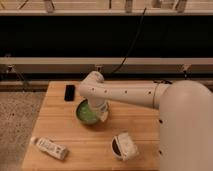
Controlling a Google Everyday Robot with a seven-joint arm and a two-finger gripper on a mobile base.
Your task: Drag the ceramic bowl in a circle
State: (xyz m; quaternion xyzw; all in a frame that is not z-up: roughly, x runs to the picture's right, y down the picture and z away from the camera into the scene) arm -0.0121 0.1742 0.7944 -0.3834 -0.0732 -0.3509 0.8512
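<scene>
On the table (47, 120), the gripper (103, 115) is seen at the right rim of the ceramic bowl (85, 114). Its grasp cannot be told, and the circle is judged unfinished.

Jaws at ceramic bowl (85, 114) on table (57, 122)

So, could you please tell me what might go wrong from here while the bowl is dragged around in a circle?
1. The gripper is at the right rim of the ceramic bowl. Contact at one edge could tip the bowl or let it slip free.
2. The black flat object lies close by, up and to the left of the bowl. A wide circle might knock it.
3. The white cup stands to the lower right, so the bowl or the arm could bump it.
</scene>
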